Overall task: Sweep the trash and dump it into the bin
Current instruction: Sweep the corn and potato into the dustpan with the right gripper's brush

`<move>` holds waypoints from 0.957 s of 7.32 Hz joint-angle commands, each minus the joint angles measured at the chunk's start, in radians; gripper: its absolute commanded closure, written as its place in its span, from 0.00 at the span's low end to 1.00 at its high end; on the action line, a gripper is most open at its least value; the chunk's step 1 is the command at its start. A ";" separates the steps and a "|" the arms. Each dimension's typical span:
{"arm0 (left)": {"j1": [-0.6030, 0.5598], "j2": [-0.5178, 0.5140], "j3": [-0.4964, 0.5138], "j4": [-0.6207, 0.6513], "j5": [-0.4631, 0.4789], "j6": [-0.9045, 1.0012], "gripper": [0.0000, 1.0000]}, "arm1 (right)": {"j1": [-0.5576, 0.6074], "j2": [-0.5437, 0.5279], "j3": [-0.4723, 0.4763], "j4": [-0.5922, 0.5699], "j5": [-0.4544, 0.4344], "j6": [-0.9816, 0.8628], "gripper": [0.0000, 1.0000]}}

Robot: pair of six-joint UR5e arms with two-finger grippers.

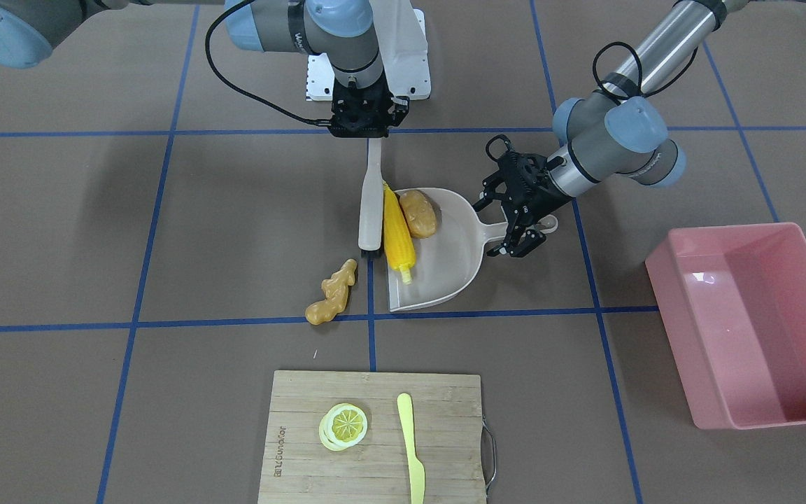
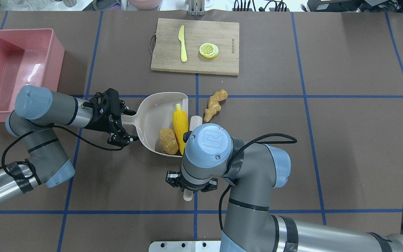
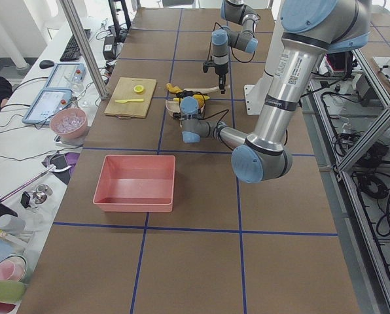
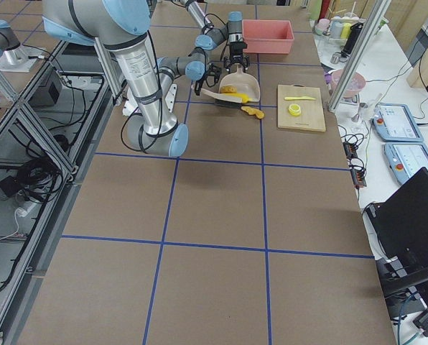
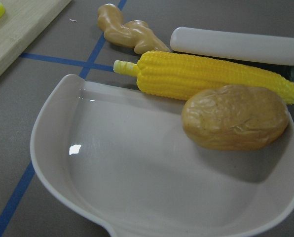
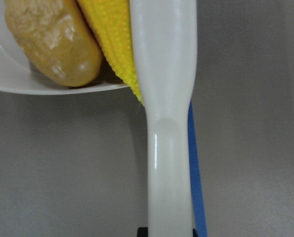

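1. The corn lies along the mouth of the dustpan, at the centre of the front-facing view. The potato sits inside the pan, touching the corn.
2. The ginger is on the table, lower left of the pan's mouth and outside it.
3. The bin stands at the right edge of that view, well apart from the pan.
4. The right end effector is clamped on the handle of the brush, whose head rests against the corn.
5. The left end effector is spread wide, one finger on each side of the pan's handle and not closed on it.
6. The toy foods look light, hard and smooth. The corn and potato would likely roll, the knobbly ginger less so.
7. The ginger is best pushed broadside with the bristles.
8. The pan is best gripped firmly on its handle and carried tipped back, so nothing slides out.
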 commanded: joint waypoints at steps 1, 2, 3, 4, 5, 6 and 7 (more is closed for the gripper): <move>0.000 0.000 -0.001 0.000 0.000 -0.001 0.03 | 0.068 0.023 -0.020 -0.015 0.089 -0.002 1.00; 0.000 0.000 -0.001 0.000 0.000 -0.001 0.03 | 0.123 -0.046 0.061 -0.036 0.136 -0.043 1.00; 0.000 0.000 -0.001 0.000 0.002 -0.001 0.03 | 0.151 -0.102 0.153 -0.090 0.141 -0.089 1.00; 0.000 0.000 -0.001 0.000 0.002 -0.001 0.03 | 0.185 -0.102 0.219 -0.212 0.144 -0.188 1.00; 0.000 0.000 -0.001 0.000 0.002 -0.001 0.03 | 0.219 -0.118 0.258 -0.295 0.142 -0.308 1.00; 0.000 0.000 -0.001 0.000 0.002 -0.001 0.03 | 0.231 -0.155 0.249 -0.294 0.121 -0.400 1.00; 0.000 0.000 -0.001 0.000 0.002 -0.001 0.03 | 0.234 -0.173 0.231 -0.290 0.068 -0.518 1.00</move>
